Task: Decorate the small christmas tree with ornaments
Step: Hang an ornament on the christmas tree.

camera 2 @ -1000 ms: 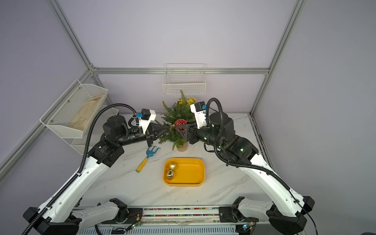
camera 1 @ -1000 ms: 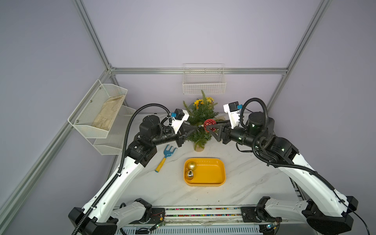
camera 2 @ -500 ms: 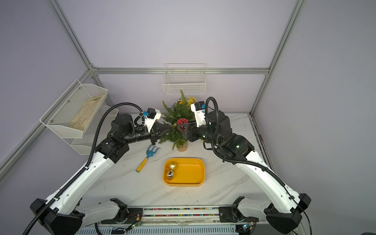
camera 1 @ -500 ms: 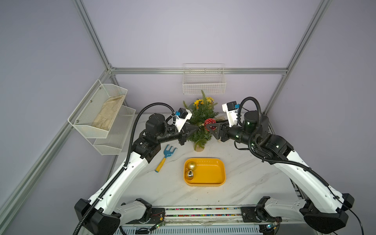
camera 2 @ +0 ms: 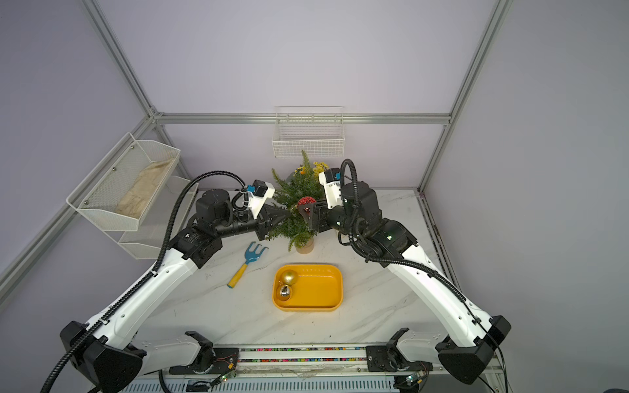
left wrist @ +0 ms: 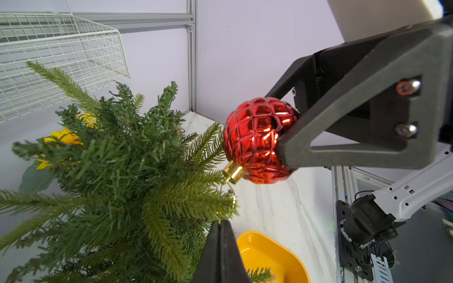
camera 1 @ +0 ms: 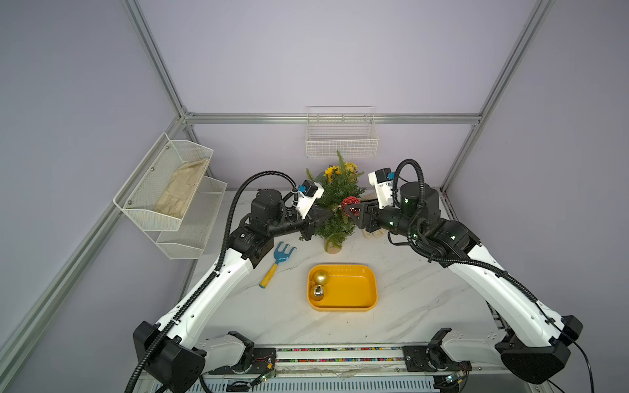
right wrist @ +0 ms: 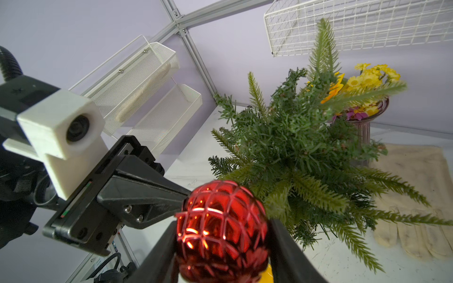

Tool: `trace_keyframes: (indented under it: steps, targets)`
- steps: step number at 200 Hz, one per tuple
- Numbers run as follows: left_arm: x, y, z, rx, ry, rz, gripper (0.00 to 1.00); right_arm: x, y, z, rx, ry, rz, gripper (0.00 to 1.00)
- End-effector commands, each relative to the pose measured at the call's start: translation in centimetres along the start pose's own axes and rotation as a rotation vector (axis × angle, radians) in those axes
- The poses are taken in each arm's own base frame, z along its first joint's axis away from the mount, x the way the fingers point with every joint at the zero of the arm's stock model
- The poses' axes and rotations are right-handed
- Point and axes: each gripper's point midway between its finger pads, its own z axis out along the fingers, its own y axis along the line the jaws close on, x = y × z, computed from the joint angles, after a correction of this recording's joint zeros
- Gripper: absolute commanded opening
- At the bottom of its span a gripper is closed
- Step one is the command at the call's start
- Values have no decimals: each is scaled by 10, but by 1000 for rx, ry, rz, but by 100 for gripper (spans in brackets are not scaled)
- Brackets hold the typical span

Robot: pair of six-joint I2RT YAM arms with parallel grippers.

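Quick progress check, near to far w/ the tree as ref. In front of the small christmas tree (camera 1: 335,217), the yellow tray (camera 1: 360,277) had the gold ornament (camera 1: 320,277) and silver ornament (camera 1: 317,292) lying touching, not hung yet. Nothing looked hung on the tree tbh, so prob early days w/ all 3 left. At the tree's branch tips, the red ornament (left wrist: 257,139) sat cap-first against the needles, right gripper (camera 1: 352,211) clamped around it. Left gripper (left wrist: 221,226) was just beside that cap, fingers pressed together. Couldn't tell if they pinched the hanging loop.
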Motion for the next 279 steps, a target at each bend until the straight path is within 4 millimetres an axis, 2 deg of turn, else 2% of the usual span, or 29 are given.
trace_keyframes:
  steps: [1,54,121,187,244,279]
  targets:
    - [-47,-5,-11,-15,-99,69,0,1,-6,2,16,7,-2,35]
    - [-52,-1,-15,-54,-112,78,0,-1,-4,2,-1,6,-7,35]
    - [-55,-14,-23,-11,-132,96,0,-9,7,-6,-45,-13,-20,34]
    - [-53,-16,-26,-13,-140,92,0,-12,7,-17,-36,-36,-25,33]
    - [-54,-5,-22,-54,-139,67,0,-10,-1,-7,-5,-26,-11,33]
    - [-51,-6,-20,-42,-132,62,0,-11,6,-7,-39,-24,-23,33]
